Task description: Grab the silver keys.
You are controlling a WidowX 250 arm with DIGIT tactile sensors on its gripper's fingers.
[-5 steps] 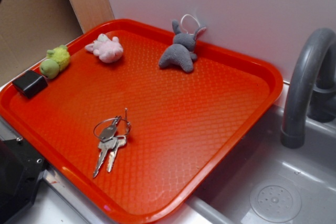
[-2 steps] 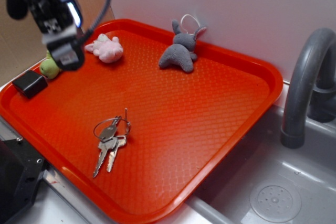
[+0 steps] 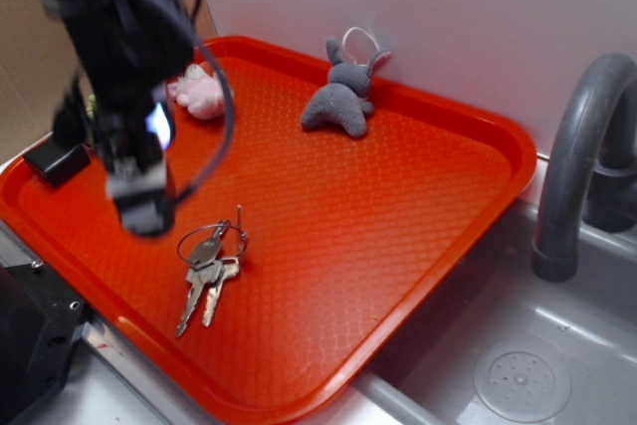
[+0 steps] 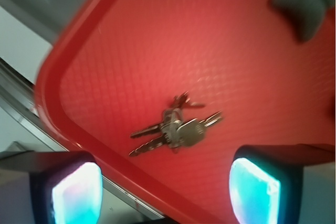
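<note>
One bunch of silver keys [image 3: 207,264] lies flat on the red tray [image 3: 398,206], in the lower left of the exterior frame; in the wrist view the bunch [image 4: 176,129] sits at frame centre, near the tray's rim. The tool [image 3: 139,208] hangs blurred just left of and above the keys, not touching them; the wrist view shows its two fingers [image 4: 254,190] spread wide and released, nothing between them. A grey plush toy [image 3: 343,97] rests at the tray's upper edge. A pink plush toy [image 3: 202,93] lies at upper left, partly hidden by the arm. A small black block [image 3: 55,159] sits at the tray's left edge. A grey faucet [image 3: 587,156] stands over the sink [image 3: 523,380] at right.
</note>
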